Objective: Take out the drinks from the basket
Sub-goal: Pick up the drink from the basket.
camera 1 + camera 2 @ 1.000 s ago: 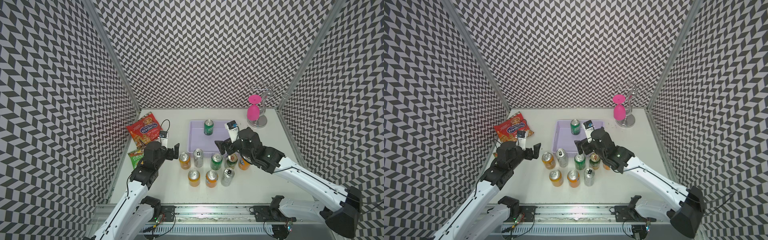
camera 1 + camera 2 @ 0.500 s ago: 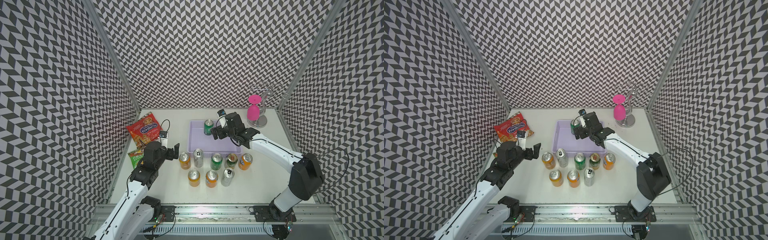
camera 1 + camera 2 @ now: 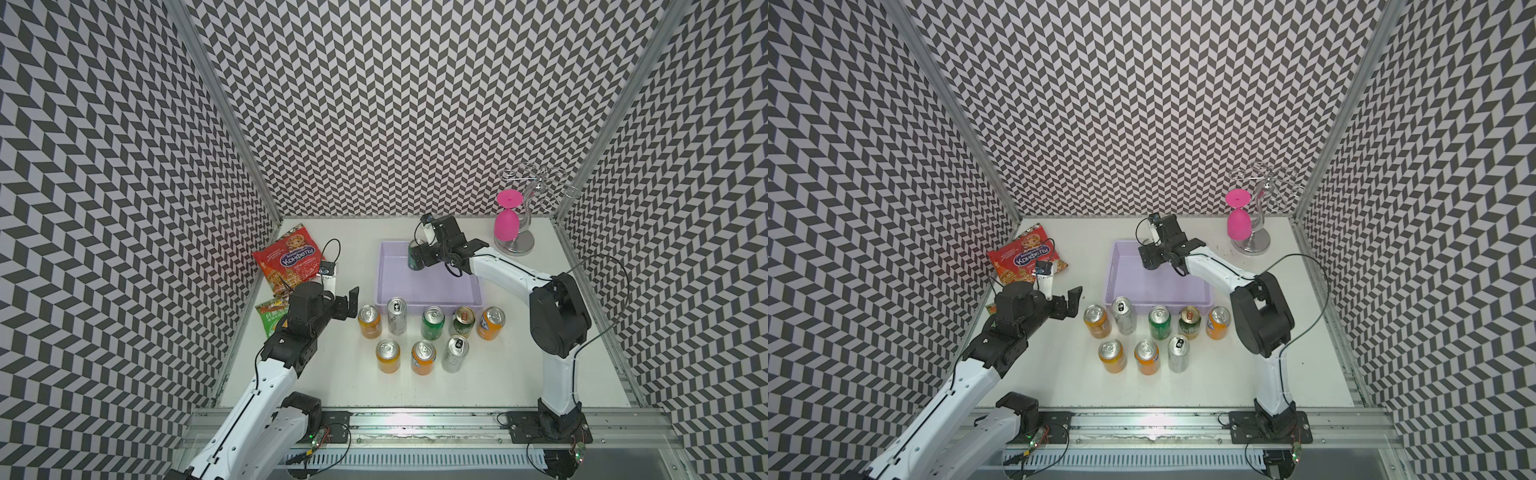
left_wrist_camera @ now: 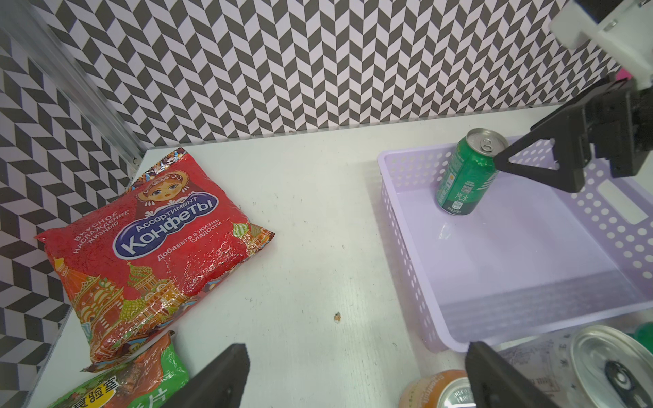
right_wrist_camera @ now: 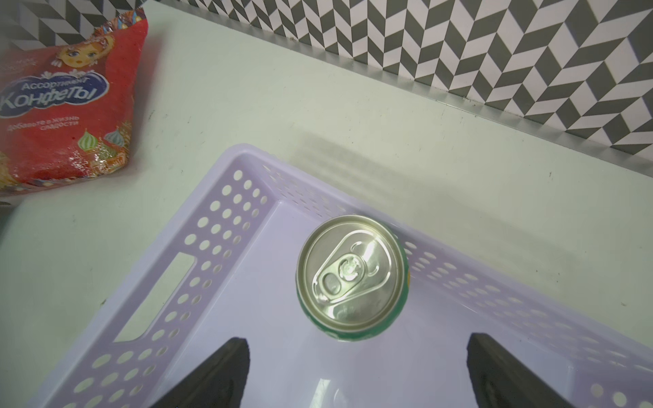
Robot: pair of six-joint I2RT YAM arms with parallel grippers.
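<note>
Basket (image 5: 215,226): perforated lavender plastic, rectangular.

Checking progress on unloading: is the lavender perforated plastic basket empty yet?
Not empty: one green aluminium can stands upright inside the lavender perforated plastic basket, near its far wall.

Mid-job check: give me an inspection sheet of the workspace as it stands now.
Surface: white table, one small speck near the basket.
Job's things: green can upright in the basket, by its far wall; eight cans upright on the table in front.
Clutter: red bag, green bag; pink goblet hanging inverted on a metal rack.
Grippers: left gripper jaws open, empty; right gripper jaws open at the green can, not closed on it.
Cables: left cable and right cable loop loosely, away from the cans.
Surroundings: chevron walls on three sides.
</note>
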